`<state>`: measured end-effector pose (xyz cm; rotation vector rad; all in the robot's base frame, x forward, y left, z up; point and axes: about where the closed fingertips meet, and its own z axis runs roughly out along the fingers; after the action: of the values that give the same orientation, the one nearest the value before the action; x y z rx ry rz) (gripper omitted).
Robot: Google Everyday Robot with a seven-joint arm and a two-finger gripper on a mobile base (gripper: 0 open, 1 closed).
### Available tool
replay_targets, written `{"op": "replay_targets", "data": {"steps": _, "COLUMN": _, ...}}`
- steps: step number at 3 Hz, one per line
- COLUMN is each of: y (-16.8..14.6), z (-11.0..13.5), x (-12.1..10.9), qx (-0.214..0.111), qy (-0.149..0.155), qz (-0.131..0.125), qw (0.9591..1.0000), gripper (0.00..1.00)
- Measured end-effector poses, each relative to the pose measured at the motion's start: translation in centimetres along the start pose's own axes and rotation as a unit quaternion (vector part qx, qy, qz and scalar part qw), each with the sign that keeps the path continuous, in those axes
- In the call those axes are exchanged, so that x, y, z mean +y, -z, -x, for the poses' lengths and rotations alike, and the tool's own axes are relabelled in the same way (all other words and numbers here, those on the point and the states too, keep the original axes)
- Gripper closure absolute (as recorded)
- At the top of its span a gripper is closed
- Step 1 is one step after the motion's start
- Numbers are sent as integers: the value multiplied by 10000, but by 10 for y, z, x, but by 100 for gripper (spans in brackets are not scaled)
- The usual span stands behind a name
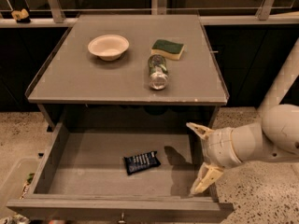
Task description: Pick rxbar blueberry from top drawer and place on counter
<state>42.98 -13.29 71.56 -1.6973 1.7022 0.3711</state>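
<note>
Camera view, single one. Count on the counter [84, 80]: 1 bowl [108, 46], pale, upright, back L; 1 sponge [167, 49], green top over yellow, back R of centre; 1 can [158, 72], green and silver, lying on its side just in front of the sponge w/ one end toward the front edge. Bowl and can are well apart; sponge and can are just beside each other, can't tell if touching.

Below the counter: 1 drawer [88, 171], pulled out, grey bottom. In it 1 snack bar [141, 162], dark blue wrapper w/ pale lettering, lying flat and slightly skewed, about mid-drawer, a bit R of centre and toward the front. Nothing touches it.

1 gripper [192, 158], at the drawer's R side wall, near the front R corner, to the R of the snack bar and apart from it. Its 2 fingers [198, 129] are spread wide, one up, one down, nothing btwn them, so released. Its shadow falls on the drawer bottom btwn it and the bar. 1 arm [268, 134], white, comes in from the R.

Hidden / cut off: arm runs out of frame at the R edge. Drawer front is cropped at the bottom; its knob [122, 217] shows only in part. Wrapper lettering is too small to read. Bottom L, 1 bin [13, 183] on the speckled floor [261, 195], cut by the frame, contents not clear.
</note>
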Motion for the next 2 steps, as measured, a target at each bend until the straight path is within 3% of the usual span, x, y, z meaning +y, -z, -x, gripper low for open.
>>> {"op": "replay_targets", "data": {"steps": 1, "y": 15, "z": 29, "x": -37, "qx": -30, "qy": 269, "qz": 64, "qw": 9996, "gripper": 0}}
{"op": "replay_targets", "data": {"steps": 2, "y": -4, "z": 32, "x": -49, "qx": -264, "qy": 373, "qz": 387, "qw": 9982, "gripper": 0}}
